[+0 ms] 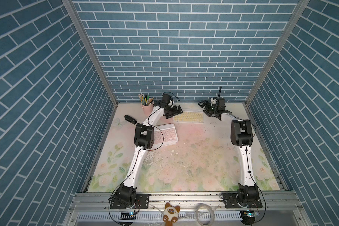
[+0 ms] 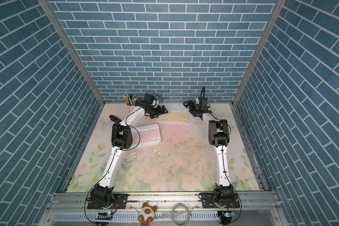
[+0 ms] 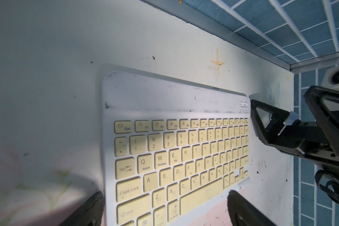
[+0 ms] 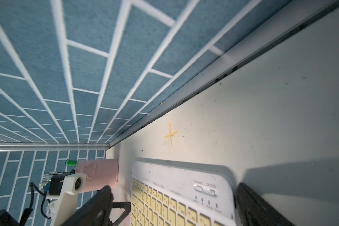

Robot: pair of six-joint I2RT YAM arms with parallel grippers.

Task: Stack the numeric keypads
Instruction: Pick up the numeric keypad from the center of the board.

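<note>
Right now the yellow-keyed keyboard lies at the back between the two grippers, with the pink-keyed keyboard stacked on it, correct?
Not stacked. Both top views show the pink-keyed keyboard lying apart on the table, nearer the front and partly under the left arm. The yellow-keyed keyboard does lie at the back between the left gripper and the right gripper.
</note>
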